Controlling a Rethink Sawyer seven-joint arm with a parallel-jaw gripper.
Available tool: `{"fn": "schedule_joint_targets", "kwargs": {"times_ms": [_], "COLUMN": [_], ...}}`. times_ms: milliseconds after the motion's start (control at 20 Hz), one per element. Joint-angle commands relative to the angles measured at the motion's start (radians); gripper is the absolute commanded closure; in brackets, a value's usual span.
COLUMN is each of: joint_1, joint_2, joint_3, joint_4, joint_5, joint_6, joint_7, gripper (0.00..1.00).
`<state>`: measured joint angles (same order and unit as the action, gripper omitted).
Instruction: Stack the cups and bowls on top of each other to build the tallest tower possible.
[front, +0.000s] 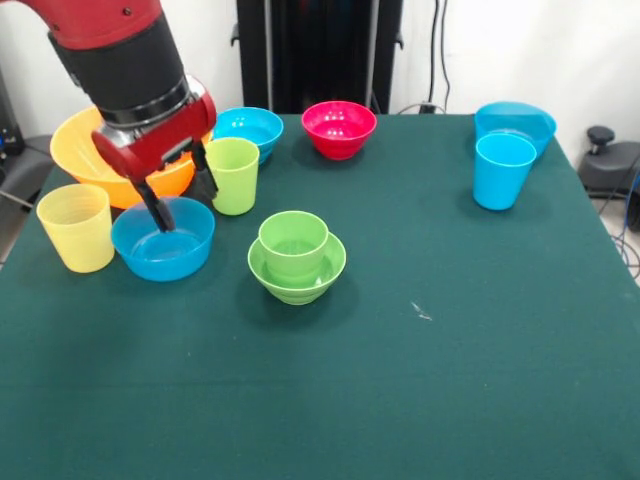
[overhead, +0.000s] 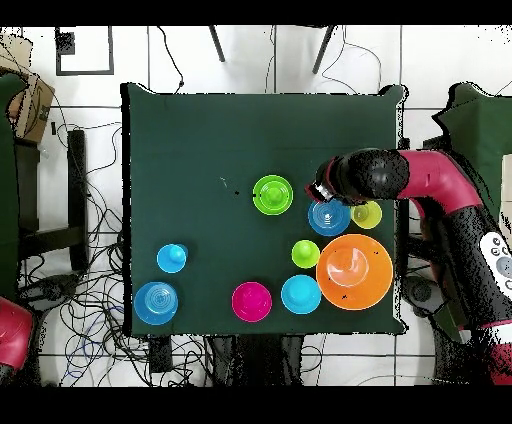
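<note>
The gripper (front: 180, 205) hangs with its fingers spread, both in the air well above the small blue bowl (front: 163, 240). Near that bowl stands the tower (front: 296, 256), a green cup nested in a green bowl. The pale yellow cup (front: 76, 227) stands just beside the bowl's other side, with the big orange bowl (front: 100, 160) behind.
</note>
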<state>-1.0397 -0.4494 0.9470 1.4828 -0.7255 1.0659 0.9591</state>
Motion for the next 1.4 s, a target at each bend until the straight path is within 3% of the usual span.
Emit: {"fn": "schedule_joint_targets", "kwargs": {"times_ms": [50,250,600,1000,1400], "joint_1": [0.066,0.068,-0.002,-0.019,0.075], "joint_2": [0.072,0.092,0.129,0.15,0.086], "joint_3": [-0.022,-0.028,-0.046,-0.036,-0.12], "joint_4": [-0.053,-0.061,-0.027,-0.062,-0.11], "joint_5": [-0.091,-0.102,-0.131,-0.122,-0.15], "joint_6": [-0.084,-0.119,-0.183,-0.119,-0.002], "joint_7": [-0.249,-0.246,-0.298,-0.375,-0.26], "gripper": [0.0,0.0,0.0,0.0,0.0]}}
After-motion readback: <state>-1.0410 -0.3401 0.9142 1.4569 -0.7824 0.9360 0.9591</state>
